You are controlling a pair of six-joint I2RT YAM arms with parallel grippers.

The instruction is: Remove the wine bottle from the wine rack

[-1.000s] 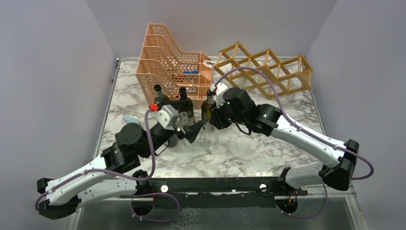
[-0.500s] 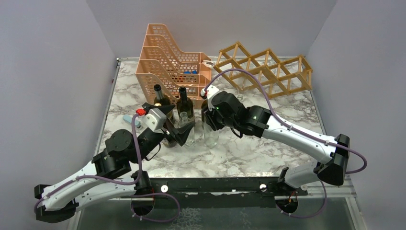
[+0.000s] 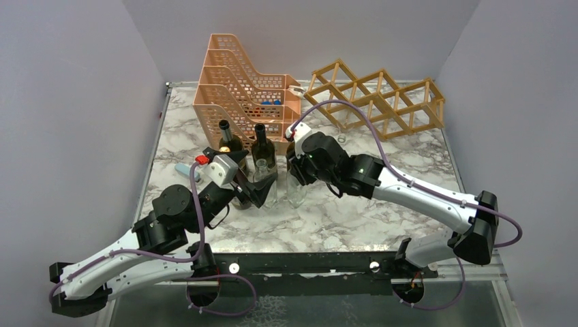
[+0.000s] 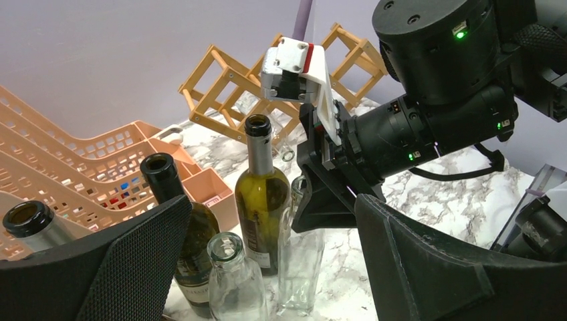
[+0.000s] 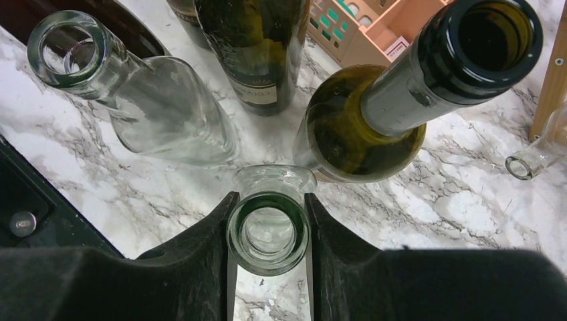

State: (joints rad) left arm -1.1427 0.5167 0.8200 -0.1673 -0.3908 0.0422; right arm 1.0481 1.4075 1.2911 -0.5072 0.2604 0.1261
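Right end effector [image 5: 267,231] clamped on the neck of a clear glass bottle [image 4: 299,267] — a grip only its own wrist view shows plainly. The bottle stands on the marble table [image 3: 354,211], in front of the wine rack [image 3: 382,102]. Left end effector [image 4: 274,221] spread wide, farther from the rack.

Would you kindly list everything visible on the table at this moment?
wine rack: one, tan wood, back right
tiered tray: one, orange plastic, back, left of the rack
dark bottles: four, green to near black, upright before the tray
free clear bottle: one, colourless, upright before them
held clear bottle: one, colourless, upright beside it
lying clear bottle: one, colourless, neck showing near the rack
small object: one, pale blue, left of the bottles
table: one, white-grey marble
left end effector: one, black, open, facing the bottles
right end effector: one, black, shut on the held clear bottle's neck
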